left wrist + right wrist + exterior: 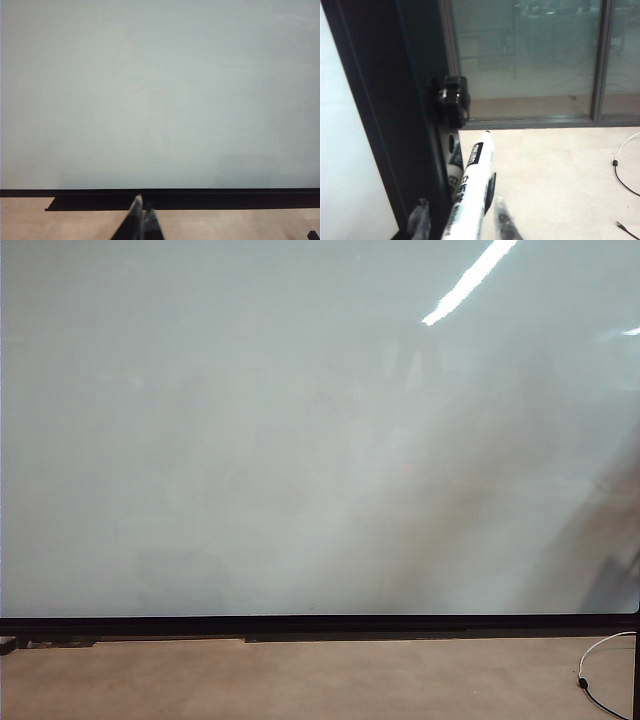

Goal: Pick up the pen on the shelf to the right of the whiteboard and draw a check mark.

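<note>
Working the pick-up step, by the look of it: right gripper (462, 220) sitting at the black frame edge of the whiteboard (300, 440), jaws straddling the pen (470, 195) with a little daylight showing on either side, so not yet clamping it, only partly open around the barrel. Judging the next move: finishing the squeeze square on the barrel, then lifting the pen clear of the holder (451, 100) and the frame before swinging round to the board face.

Pen lying between the two fingertips, beside the dark frame, pointing away from the wrist camera towards the black clip-like holder; whether resting on a shelf there, impossible to tell. Showing a slim white barrel with black printed lettering and a black label band, narrowing at the far end.

Left gripper (142, 220) hanging low before the board's lower frame, jaws pressed together on nothing. Board face showing no check mark yet, only glare from ceiling lights. White cable (600, 665) trailing on the floor to the right.
</note>
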`<state>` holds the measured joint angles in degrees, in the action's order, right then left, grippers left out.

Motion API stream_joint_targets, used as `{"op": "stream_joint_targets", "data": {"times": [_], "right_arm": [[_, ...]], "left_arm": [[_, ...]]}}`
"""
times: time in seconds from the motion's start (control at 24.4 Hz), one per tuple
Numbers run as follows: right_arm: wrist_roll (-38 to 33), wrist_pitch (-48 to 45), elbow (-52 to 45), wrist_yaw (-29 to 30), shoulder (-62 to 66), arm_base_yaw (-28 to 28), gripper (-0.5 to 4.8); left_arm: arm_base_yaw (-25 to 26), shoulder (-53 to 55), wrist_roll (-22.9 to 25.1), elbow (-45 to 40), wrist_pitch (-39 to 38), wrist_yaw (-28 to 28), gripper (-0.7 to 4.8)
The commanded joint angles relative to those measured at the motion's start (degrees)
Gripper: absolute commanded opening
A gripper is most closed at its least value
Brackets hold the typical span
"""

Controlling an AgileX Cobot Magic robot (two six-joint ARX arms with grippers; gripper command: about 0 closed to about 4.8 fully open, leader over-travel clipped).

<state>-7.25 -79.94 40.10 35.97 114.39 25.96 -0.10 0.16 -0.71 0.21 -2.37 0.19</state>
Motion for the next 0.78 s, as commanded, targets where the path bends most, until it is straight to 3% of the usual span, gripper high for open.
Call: {"op": "stream_joint_targets", "data": {"times": [0.04,0.41,0.49,0.78], "right_arm": [[-0.3,-1.0,0.2,0.0,-0.1,0.0,1.65],[-0.3,-1.1,0.2,0.0,-0.1,0.0,1.41],[-0.5,-1.1,0.2,0.0,-0.1,0.0,0.93],[-1.0,-1.1,0.2,0.2,-0.2,0.0,0.25]], "left_arm": [[0.0,0.0,0.3,0.2,0.7,0.0,-0.04],[0.0,0.0,0.3,0.2,0.7,0.0,-0.04],[0.0,0.0,0.3,0.2,0.7,0.0,-0.05],[0.0,0.0,0.3,0.2,0.7,0.0,-0.04]]}}
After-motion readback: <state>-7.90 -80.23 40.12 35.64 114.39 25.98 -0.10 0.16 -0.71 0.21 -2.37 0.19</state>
